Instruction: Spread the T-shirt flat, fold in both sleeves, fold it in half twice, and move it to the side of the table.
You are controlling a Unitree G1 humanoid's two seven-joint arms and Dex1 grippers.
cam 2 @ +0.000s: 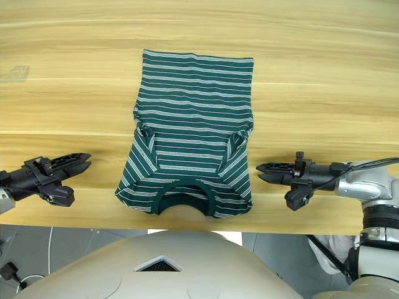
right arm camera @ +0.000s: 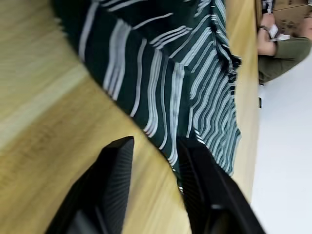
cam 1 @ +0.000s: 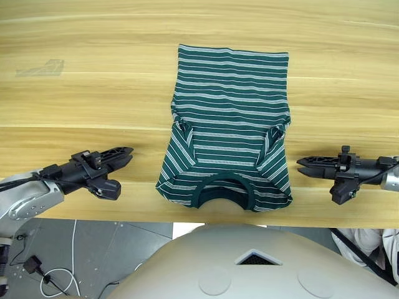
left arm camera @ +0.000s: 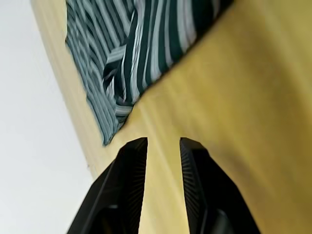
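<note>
Striped T-shirt [cam 1: 227,124] lay flat mid counter [cam 1: 93,93], sleeves tucked in, collar at near edge. Beside it on either side, left end effector [cam 1: 128,154] and right end effector [cam 1: 300,164], both slightly parted, empty.

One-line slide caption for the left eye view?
Striped T-shirt, sleeves folded in, flat on the table between the open left gripper and right gripper, neither touching it.

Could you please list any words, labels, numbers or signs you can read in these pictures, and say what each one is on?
Nothing is legible. The striped T-shirt shows no print, and the table bears only a faint patch with no readable marks.
</note>
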